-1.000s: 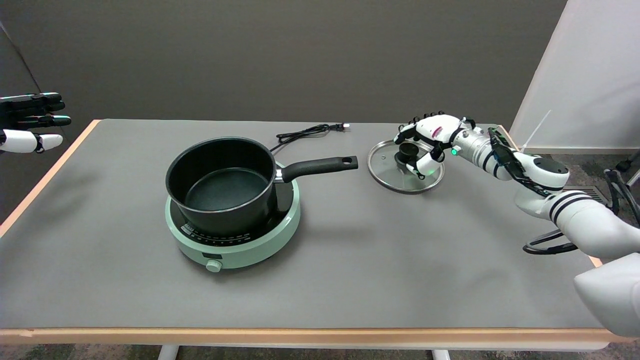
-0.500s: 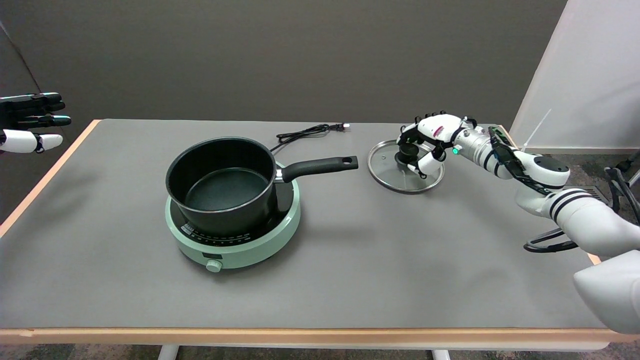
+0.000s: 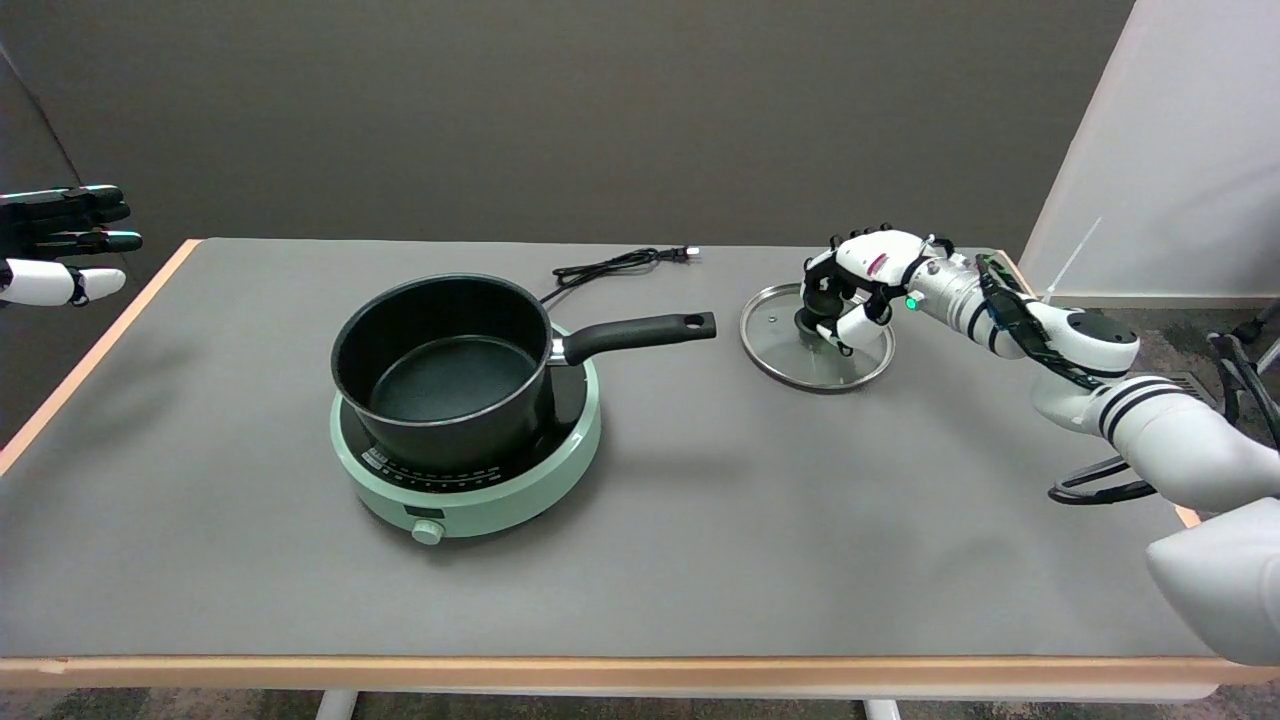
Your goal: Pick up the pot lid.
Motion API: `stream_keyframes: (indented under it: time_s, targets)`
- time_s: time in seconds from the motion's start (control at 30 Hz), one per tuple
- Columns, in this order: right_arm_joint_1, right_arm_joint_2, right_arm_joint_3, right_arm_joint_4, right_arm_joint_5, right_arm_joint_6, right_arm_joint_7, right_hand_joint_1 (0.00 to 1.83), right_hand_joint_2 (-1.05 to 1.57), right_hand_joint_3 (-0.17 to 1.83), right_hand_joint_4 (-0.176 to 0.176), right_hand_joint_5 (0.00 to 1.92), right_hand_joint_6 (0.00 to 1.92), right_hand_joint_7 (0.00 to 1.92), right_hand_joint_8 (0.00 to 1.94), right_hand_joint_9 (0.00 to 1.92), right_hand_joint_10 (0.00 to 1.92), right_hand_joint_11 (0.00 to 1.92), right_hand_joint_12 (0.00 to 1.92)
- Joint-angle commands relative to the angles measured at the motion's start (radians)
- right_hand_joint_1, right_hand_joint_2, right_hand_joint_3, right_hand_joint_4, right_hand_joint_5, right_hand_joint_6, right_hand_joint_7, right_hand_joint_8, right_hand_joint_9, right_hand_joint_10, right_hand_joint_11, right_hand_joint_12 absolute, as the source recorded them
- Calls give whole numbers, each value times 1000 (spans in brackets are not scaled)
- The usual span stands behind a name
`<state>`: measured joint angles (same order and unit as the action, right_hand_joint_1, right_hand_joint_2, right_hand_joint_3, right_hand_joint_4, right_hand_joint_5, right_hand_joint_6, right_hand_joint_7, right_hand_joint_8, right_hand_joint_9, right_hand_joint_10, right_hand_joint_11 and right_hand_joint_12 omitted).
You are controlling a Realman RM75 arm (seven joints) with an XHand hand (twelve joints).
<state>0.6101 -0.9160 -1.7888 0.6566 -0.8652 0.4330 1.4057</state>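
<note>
The grey table (image 3: 700, 560) is being occupied at its left-centre by a green cooktop (image 3: 480, 490), on which a black saucepan (image 3: 445, 370) is being carried, its handle directed rightward. Right of centre, the glass pot lid (image 3: 800, 355) is being rested flat on the table. Its black knob is being gripped by the curled fingers of the right hand (image 3: 855, 285). A black cord (image 3: 610, 265) is being left behind the saucepan.

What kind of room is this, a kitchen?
Probably a robot test lab, not a kitchen: a bare grey table, plain wall panels, and only a pot on a small green hotplate as cookware.
</note>
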Motion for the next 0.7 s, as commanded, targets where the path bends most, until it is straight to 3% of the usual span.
stream_keyframes:
  time_s: [0.03,0.37,0.4,0.43,0.63,0.67,0.7]
  targets:
    - [3,-2,-7,-10,0,10,1,888,705,791,121,730,576,887,398,814,719,537,1204]
    - [4,-1,-7,-7,1,16,1,880,725,781,141,743,668,914,438,829,758,532,1216]
    - [4,-1,-7,-9,4,25,1,891,824,646,157,755,869,925,466,835,775,531,1230]
    - [4,-1,-7,-10,4,28,1,928,1090,263,176,777,1309,930,518,837,811,522,1262]
    - [4,-1,-7,-10,4,48,1,943,1061,294,176,804,1284,966,692,836,1046,381,1452]
    - [3,1,-7,-10,4,48,1,1124,1061,240,29,779,1308,1000,901,840,1110,370,1492]
    - [1,1,-6,-10,4,50,1,1205,1075,189,-37,767,1305,1006,1022,842,1156,358,1506]
